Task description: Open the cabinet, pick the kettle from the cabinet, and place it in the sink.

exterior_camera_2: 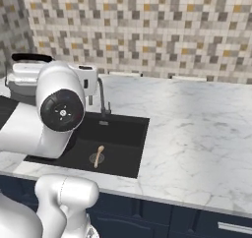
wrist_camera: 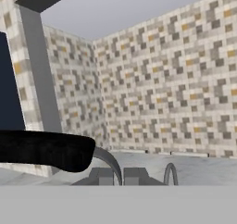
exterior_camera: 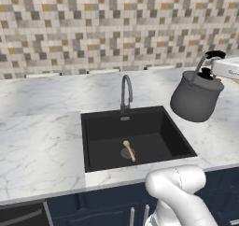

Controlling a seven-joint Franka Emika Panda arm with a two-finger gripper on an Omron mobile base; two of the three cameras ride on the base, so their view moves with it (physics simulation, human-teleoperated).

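A: Hanging tilted in the air, the kettle (exterior_camera: 195, 99), just past the right rim of the sink (exterior_camera: 175, 127) and above the white marble tabletop (exterior_camera: 42, 141).

B: Gripping it by the black arched handle (wrist_camera: 44, 149), the end effector (wrist_camera: 118, 176), fingers clamped narrow around the bar.

A: Lying open beneath and to the left, the black basin, with bare marble running along every edge and the tiled wall (exterior_camera: 116, 29) rising behind.

B: Standing at the back rim, the grey gooseneck faucet (exterior_camera: 126, 92).

A: Resting inside the basin near the drain (exterior_camera: 125, 152), a small wooden spoon (exterior_camera: 129, 150).

B: Showing below the front edge, navy drawer fronts (exterior_camera_2: 216, 222).
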